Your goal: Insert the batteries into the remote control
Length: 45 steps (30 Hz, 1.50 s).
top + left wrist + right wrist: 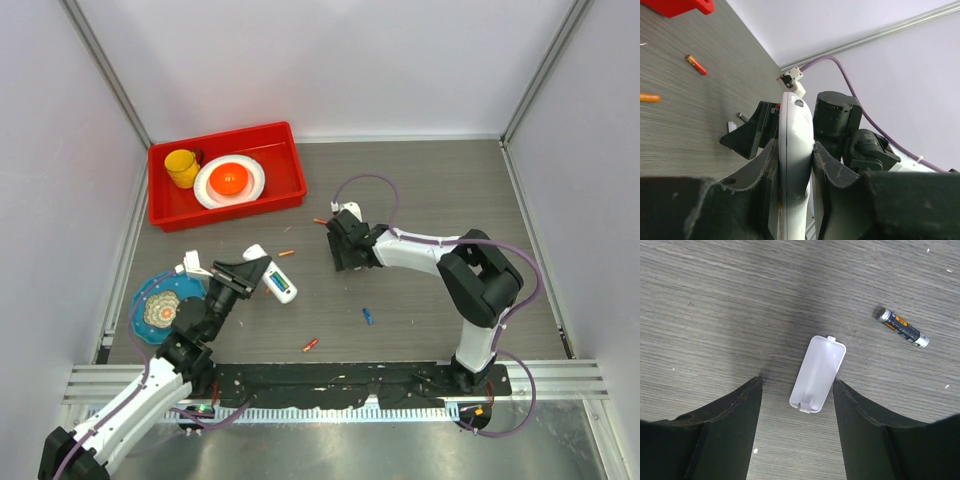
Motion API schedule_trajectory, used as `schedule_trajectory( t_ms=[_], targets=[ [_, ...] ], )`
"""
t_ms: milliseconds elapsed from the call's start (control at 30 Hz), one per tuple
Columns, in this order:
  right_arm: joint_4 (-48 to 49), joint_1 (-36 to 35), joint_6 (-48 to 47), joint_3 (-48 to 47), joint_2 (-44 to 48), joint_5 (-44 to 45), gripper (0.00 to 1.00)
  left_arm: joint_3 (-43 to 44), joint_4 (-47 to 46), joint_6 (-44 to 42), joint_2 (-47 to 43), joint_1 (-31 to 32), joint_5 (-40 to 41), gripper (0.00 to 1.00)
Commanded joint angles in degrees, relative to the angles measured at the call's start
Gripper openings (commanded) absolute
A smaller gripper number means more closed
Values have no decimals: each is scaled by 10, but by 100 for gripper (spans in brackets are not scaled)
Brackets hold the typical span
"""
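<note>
My left gripper is shut on the white remote control and holds it above the table. In the left wrist view the remote stands edge-on between the pads. My right gripper is open, low over the table. In the right wrist view a short white cover piece lies flat between its fingers, untouched. A dark battery lies just beyond it. More batteries lie loose: orange, red, blue, and red-orange.
A red bin at the back left holds a yellow cup and a white plate with an orange thing on it. A blue plate sits at the left, by my left arm. Aluminium rails line the table edges.
</note>
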<state>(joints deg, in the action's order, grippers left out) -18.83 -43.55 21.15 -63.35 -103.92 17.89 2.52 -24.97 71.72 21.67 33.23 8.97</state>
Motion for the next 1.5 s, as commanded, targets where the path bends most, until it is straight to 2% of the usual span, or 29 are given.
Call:
schedule_trajectory(
  t_ms=[0, 1167, 1467],
  targets=[
    [16, 6, 6, 5, -4, 2, 64, -21, -37, -1, 11, -3, 4, 0],
    [26, -1, 14, 5, 36, 18, 64, -21, -56, 2, 30, -3, 0, 0],
    [43, 2, 18, 19, 40, -4, 64, -22, -51, 5, 22, -3, 1, 0]
  ],
)
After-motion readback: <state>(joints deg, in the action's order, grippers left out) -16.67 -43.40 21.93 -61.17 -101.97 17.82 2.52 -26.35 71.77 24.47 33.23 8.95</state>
